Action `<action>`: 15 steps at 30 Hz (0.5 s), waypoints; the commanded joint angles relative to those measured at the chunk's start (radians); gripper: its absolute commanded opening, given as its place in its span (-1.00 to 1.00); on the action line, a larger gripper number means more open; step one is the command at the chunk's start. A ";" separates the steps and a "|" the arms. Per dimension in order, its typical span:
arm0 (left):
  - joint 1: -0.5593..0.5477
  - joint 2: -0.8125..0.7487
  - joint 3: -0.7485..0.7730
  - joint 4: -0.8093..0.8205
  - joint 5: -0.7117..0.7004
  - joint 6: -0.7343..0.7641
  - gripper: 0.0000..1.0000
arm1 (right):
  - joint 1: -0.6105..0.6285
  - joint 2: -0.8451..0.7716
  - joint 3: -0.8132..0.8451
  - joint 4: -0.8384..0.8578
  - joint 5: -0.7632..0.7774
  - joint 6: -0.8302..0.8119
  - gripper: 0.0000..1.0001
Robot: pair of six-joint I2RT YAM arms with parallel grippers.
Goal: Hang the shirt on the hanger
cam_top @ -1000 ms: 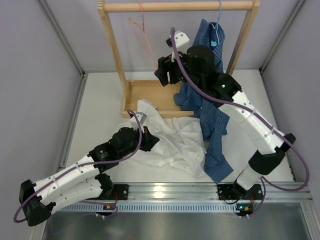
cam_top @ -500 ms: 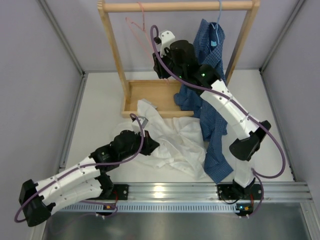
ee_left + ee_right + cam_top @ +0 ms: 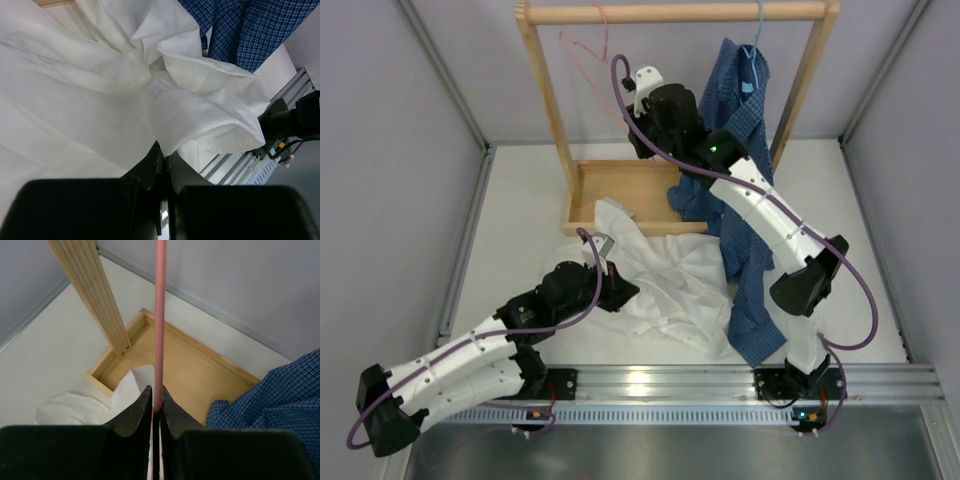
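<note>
The white shirt [image 3: 670, 280] lies crumpled on the table in front of the wooden rack. My left gripper [image 3: 618, 290] is at its near left side, shut on a fold of the cloth. In the left wrist view the shirt [image 3: 125, 90] fills the picture and the cloth runs into the closed tips of the left gripper [image 3: 165, 156]. The pink wire hanger [image 3: 604, 22] hangs by its hook from the rack's top rail. My right gripper [image 3: 633, 128] is at the hanger's lower part. In the right wrist view the hanger [image 3: 160, 315] rises straight from the right gripper [image 3: 156, 399], which is shut on the wire.
A dark blue checked shirt [image 3: 740, 200] hangs from a light blue hanger [image 3: 757, 40] at the rack's right and trails onto the table. The rack [image 3: 670, 12] has a wooden post [image 3: 92, 285] and a base tray [image 3: 200, 375]. An aluminium rail [image 3: 670, 385] runs along the near edge.
My right gripper has moved left to the pink hanger and shut on its wire; the hanger has swung slightly left. The left gripper stays shut on the shirt, hardly moved.
</note>
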State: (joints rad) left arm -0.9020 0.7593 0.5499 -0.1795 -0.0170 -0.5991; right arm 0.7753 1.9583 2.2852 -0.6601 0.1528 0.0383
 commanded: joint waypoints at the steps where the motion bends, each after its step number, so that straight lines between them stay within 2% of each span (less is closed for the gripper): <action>1: -0.003 -0.026 -0.004 0.048 0.012 0.010 -1.00 | -0.013 -0.019 0.036 0.069 0.014 0.025 -0.89; 3: -0.003 -0.028 -0.002 0.046 0.012 0.009 -1.00 | -0.011 -0.027 0.034 0.077 0.013 0.031 -1.00; 11: -0.003 -0.034 -0.004 0.038 0.012 -0.001 -1.00 | -0.007 -0.084 0.019 0.099 0.010 0.040 -1.00; 15: -0.003 -0.049 -0.004 0.040 0.005 -0.022 -1.00 | -0.008 -0.156 -0.053 0.160 0.011 0.060 -1.00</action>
State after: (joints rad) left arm -0.9020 0.7391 0.5495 -0.1802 -0.0151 -0.6037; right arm 0.7757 1.9148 2.2501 -0.6147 0.1600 0.0757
